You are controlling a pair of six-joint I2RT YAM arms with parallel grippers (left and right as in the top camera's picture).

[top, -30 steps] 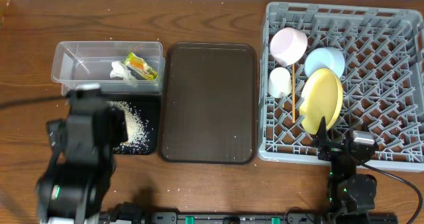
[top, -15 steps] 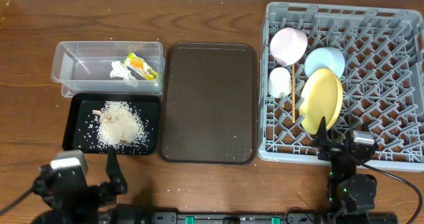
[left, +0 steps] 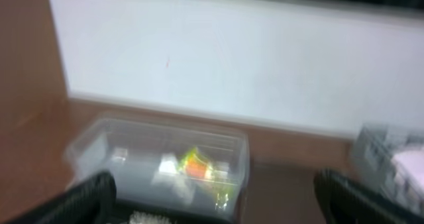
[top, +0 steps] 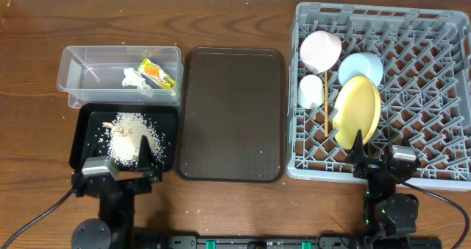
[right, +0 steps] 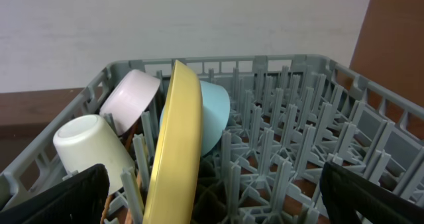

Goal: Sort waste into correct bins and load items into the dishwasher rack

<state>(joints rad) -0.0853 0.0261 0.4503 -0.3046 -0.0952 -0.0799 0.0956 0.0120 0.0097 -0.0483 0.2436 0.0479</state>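
The clear tub (top: 81, 65) holds the snack wrapper (top: 158, 74) and the white napkin (top: 135, 78). The black tray (top: 85, 142) in front of it holds loose rice (top: 132, 137). The grey rack (top: 434, 94) at the right holds the white bowl (top: 321, 48), blue bowl (top: 362, 66), yellow plate (top: 358, 110), white cup (top: 310, 90) and chopsticks (top: 326, 116). My left gripper (top: 136, 168) is open and empty at the black tray's front edge. It faces the tub (left: 99, 141) and wrapper (left: 195, 164). My right gripper (top: 366, 159) is open and empty at the rack's front edge, facing the plate (right: 175, 144).
A large dark brown serving tray (top: 232, 116) lies between the bins and the rack. A few stray rice grains lie on the table near the front edge. The right wrist view also shows the cup (right: 89, 144) and rack pegs (right: 298, 151).
My left arm has pulled back from over the black tray to the table's front edge, uncovering the rice. The right arm has not moved.
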